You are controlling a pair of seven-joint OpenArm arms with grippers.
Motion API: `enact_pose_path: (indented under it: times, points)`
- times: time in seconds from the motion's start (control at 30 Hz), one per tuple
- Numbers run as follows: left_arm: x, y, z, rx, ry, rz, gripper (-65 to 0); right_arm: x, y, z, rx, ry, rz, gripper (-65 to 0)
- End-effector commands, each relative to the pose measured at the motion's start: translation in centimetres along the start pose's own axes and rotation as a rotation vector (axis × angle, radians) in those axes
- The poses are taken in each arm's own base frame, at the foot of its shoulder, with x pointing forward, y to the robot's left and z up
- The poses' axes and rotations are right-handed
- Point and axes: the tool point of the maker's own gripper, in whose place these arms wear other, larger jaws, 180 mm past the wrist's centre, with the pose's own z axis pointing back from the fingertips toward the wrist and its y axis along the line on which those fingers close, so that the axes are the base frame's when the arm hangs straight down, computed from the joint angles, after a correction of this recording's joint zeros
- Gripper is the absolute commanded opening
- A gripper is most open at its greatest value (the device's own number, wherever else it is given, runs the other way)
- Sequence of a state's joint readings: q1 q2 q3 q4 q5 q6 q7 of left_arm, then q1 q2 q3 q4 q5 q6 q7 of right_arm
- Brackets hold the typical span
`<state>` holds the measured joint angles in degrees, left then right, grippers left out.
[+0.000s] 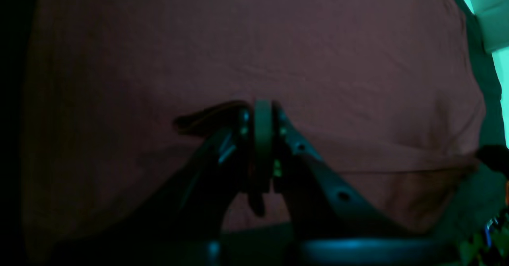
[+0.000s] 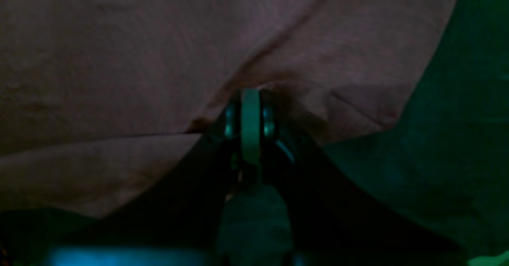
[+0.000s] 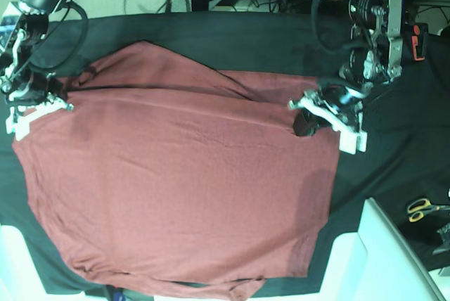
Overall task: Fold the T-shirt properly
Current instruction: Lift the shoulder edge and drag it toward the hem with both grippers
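Left wrist view: my left gripper is clamped onto a pinch of the T-shirt. Right wrist view: my right gripper pinches a fold. Base view: the T-shirt lies spread on the black table cloth.

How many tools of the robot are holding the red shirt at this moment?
2. The left tool is shut on the plain brick-red knit T-shirt at its edge on the base view's right; the right tool is shut on its edge on that view's left.
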<state>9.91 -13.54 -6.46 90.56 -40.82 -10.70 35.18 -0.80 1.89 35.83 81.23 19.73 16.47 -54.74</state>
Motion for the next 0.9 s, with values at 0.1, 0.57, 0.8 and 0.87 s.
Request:
enact_pose_path:
  times: [0.1, 0.57, 0.8, 0.87]
  points:
    - [3.5, -1.1, -0.5, -0.034, -0.054, -0.029, -65.0, 3.3, 0.5, 0.3, 0.018, -0.074, 0.003, -64.8]
    - [6.8, -3.7, -3.4, -0.097, -0.081, -0.034, -65.0, 5.2, 0.3, -1.5, 0.036, -0.077, -0.027, -64.8]
    - [6.0, -5.7, -6.2, -0.140, -0.015, -0.050, -65.0, 5.0, 0.1, -1.8, 0.037, -0.072, -0.041, -64.8]
    - [6.3, -6.5, -7.0, -0.147, -0.012, -0.043, -65.0, 5.0, 0.1, -1.8, 0.037, -0.072, -0.041, -64.8]
